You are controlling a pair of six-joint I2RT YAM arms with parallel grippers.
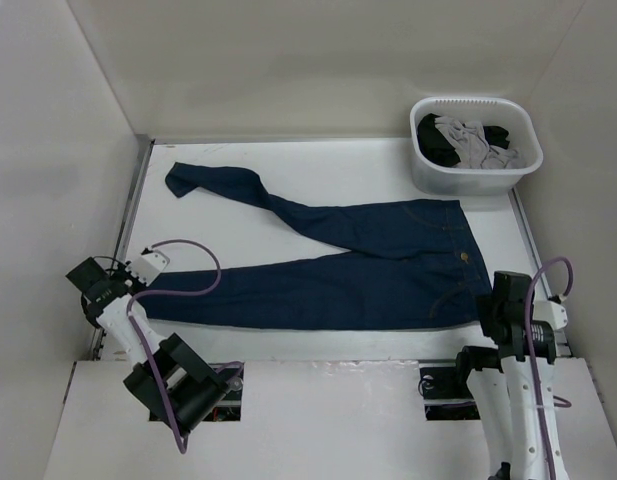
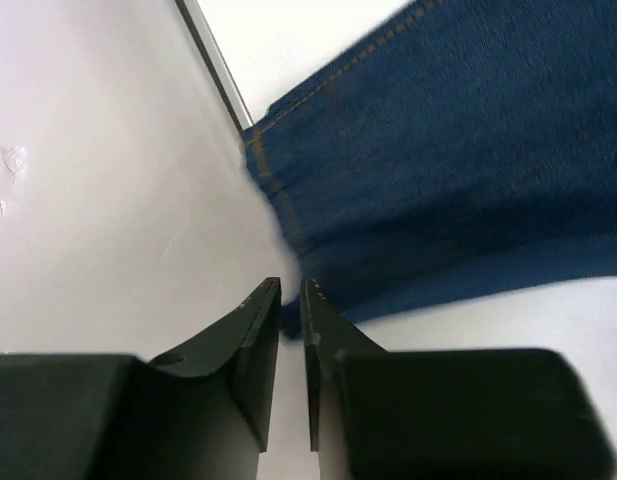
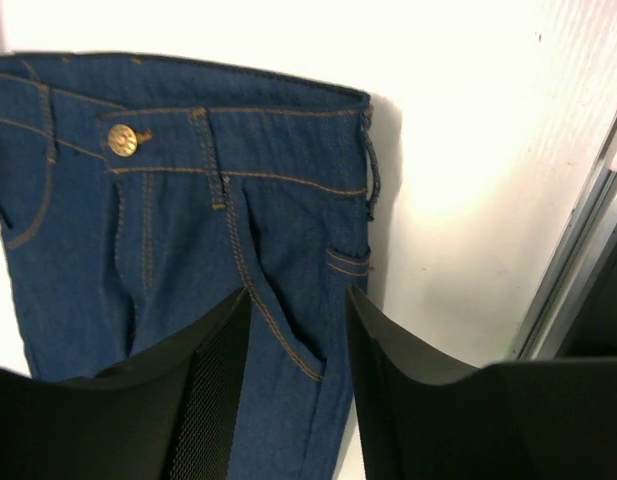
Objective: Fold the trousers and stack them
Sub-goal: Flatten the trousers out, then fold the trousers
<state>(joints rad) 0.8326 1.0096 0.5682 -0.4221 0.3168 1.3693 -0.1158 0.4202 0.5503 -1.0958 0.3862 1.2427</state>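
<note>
The dark navy trousers [image 1: 368, 270] lie flat on the white table, waistband at the right and the legs spread out to the left. The far leg ends in a folded-over hem at the back left. My left gripper [image 1: 148, 266] is at the hem end of the near leg. In the left wrist view its jaws [image 2: 290, 287] stand almost together, with the hem corner [image 2: 288, 318] beyond the tips. My right gripper [image 3: 298, 295] is open above the waistband's near corner, by the front pocket and brass button [image 3: 122, 140]. It also shows in the top view [image 1: 503, 300].
A white basket [image 1: 458, 182] holding grey and black garments stands at the back right. White walls enclose the table on the left, back and right. A metal rail [image 2: 218, 70] runs along the left table edge beside the hem.
</note>
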